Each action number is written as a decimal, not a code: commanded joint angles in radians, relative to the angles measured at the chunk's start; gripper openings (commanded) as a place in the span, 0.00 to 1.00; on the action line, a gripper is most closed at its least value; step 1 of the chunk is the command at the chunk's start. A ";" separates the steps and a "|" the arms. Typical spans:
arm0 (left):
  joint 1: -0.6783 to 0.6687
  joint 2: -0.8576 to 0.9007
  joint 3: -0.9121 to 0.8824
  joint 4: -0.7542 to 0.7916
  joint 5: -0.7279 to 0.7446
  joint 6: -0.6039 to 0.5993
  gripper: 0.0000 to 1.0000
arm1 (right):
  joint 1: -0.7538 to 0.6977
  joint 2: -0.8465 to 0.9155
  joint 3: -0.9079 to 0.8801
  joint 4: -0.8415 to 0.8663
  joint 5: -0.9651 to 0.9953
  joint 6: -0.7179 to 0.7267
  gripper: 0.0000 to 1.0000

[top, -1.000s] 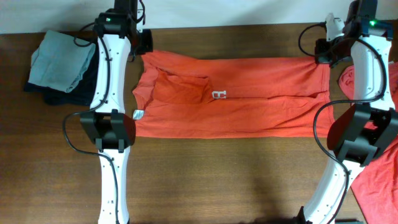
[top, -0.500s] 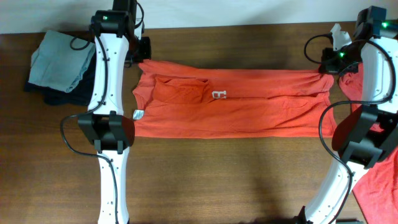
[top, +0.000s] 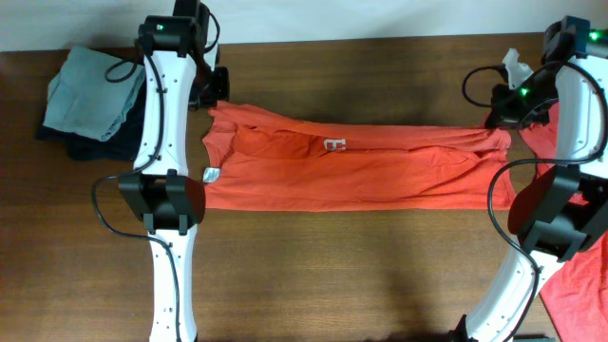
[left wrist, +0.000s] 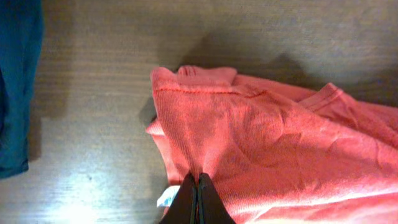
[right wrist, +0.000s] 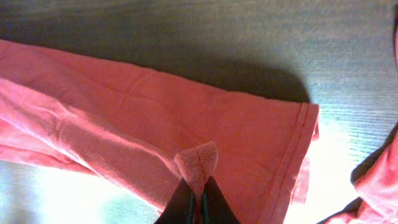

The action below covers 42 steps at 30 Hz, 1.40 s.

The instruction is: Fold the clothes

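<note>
Pinching the far edge of the T-shirt (top: pixel 380 176), your left gripper (left wrist: pixel 197 182) clamps its collar end, your right gripper (right wrist: pixel 198 186) its hem end.

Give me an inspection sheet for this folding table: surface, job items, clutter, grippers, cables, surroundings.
Surface: dark brown wooden table, bare in front.
Job's things: orange-red cotton T-shirt laid lengthwise, far edge bunched; second orange-red garment at the right edge.
Clutter: pale grey-green folded garment atop dark navy folded garment, far left.
Grippers: left gripper shut on the T-shirt's collar end; right gripper shut on its hem end.
Cables: black cables loop beside both arms.
Surroundings: pale wall behind.
</note>
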 commanded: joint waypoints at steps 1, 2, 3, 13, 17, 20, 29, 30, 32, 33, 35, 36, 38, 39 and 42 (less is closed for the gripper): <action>0.011 -0.043 0.016 -0.012 0.001 -0.002 0.01 | -0.007 -0.038 0.004 -0.017 -0.009 -0.003 0.04; 0.011 -0.043 0.016 -0.011 0.001 -0.002 0.01 | -0.007 -0.038 0.004 -0.023 -0.009 -0.003 0.04; 0.011 -0.043 0.016 -0.012 0.005 -0.002 0.01 | -0.008 -0.038 0.004 -0.029 -0.009 -0.003 0.04; 0.013 -0.081 0.007 -0.012 0.049 -0.002 0.01 | -0.008 -0.041 0.004 -0.076 -0.009 0.019 0.04; 0.013 -0.130 -0.042 -0.012 0.049 -0.002 0.01 | -0.008 -0.042 0.004 -0.087 -0.005 0.019 0.04; 0.012 -0.158 -0.128 -0.012 0.049 -0.002 0.01 | -0.009 -0.042 0.004 -0.089 0.003 0.019 0.04; 0.025 -0.167 -0.374 -0.012 0.066 -0.002 0.01 | -0.041 -0.041 -0.034 -0.088 0.002 0.020 0.04; 0.024 -0.167 -0.390 -0.012 0.076 -0.002 0.01 | -0.042 -0.041 -0.041 -0.087 0.002 0.019 0.04; 0.024 -0.167 -0.422 -0.012 0.086 -0.002 0.01 | -0.042 -0.041 -0.058 -0.080 0.002 0.019 0.04; 0.024 -0.167 -0.433 -0.012 0.086 -0.002 0.01 | -0.042 -0.041 -0.069 -0.074 0.002 0.019 0.04; 0.024 -0.167 -0.451 -0.012 0.086 -0.013 0.01 | -0.042 -0.041 -0.100 -0.056 0.003 0.019 0.04; 0.024 -0.167 -0.459 -0.012 0.086 -0.030 0.00 | -0.042 -0.041 -0.122 -0.042 0.003 0.019 0.04; 0.024 -0.169 -0.473 -0.012 0.085 -0.046 0.01 | -0.045 -0.041 -0.171 -0.011 0.003 0.019 0.04; 0.024 -0.169 -0.482 -0.012 0.086 -0.050 0.01 | -0.047 -0.041 -0.200 0.008 0.003 0.019 0.04; 0.023 -0.169 -0.516 -0.012 0.086 -0.054 0.01 | -0.055 -0.041 -0.306 0.087 0.003 0.019 0.04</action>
